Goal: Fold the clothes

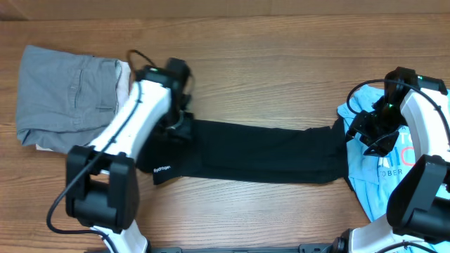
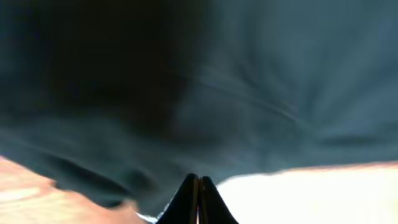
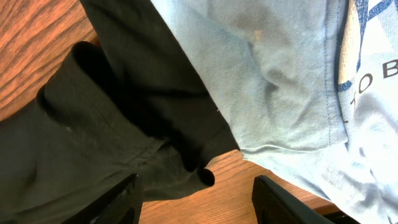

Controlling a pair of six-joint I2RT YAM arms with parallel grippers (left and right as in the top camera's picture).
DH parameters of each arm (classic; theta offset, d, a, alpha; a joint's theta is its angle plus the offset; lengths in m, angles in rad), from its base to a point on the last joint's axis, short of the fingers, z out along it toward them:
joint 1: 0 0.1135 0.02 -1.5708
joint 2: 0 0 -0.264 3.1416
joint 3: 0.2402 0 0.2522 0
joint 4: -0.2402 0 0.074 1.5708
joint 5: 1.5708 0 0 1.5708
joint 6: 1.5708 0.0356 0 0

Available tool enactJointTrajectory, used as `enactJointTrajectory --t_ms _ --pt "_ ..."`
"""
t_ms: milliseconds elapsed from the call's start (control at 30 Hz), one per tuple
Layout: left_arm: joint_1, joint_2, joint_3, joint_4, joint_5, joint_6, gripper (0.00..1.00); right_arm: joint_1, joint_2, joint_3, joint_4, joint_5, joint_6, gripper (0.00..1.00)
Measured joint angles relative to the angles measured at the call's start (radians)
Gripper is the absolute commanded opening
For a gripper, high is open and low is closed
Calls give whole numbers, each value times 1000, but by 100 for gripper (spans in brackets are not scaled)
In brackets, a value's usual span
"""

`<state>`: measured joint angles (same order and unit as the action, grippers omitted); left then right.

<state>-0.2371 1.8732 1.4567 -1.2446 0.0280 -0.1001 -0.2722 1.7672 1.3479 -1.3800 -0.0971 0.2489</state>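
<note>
left of the left pincer lies a folded grey cotton garment. that pincer is clenched, tips pressed together at the end of the long black fabric garment; whether cloth sits between them i cannot tell. the black garment stretches along the wooden surface to the right pincer, which is released and spread over its hem, with a light blue printed t-shirt just beyond. to fold well, i judge, each pincer should take its edge squarely and carry it over evenly. no basket or bin shows.

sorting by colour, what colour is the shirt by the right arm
The shirt is light blue with darker blue print; clearest in the right wrist view.
</note>
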Motion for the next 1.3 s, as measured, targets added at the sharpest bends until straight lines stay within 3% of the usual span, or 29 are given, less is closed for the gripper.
enactJointTrajectory --t_ms 367,667,833,900,1033,1300 --pt "175 12 -177 263 -95 -50 4 0 0 0 7 -5 -6 65" --pt "371 12 -181 257 -132 -85 4 0 0 0 33 -10 -8 79" --pt "387 12 -181 244 -68 -77 4 0 0 0 45 -11 -11 90" --pt "383 12 -181 237 -35 -70 11 -4 0 0 45 -11 -13 92" --pt "383 12 -181 222 63 -25 31 -50 1 0 46 -29 -26 88" --pt "383 12 -180 233 223 44 44 -103 15 -98 114 -169 -135 66"
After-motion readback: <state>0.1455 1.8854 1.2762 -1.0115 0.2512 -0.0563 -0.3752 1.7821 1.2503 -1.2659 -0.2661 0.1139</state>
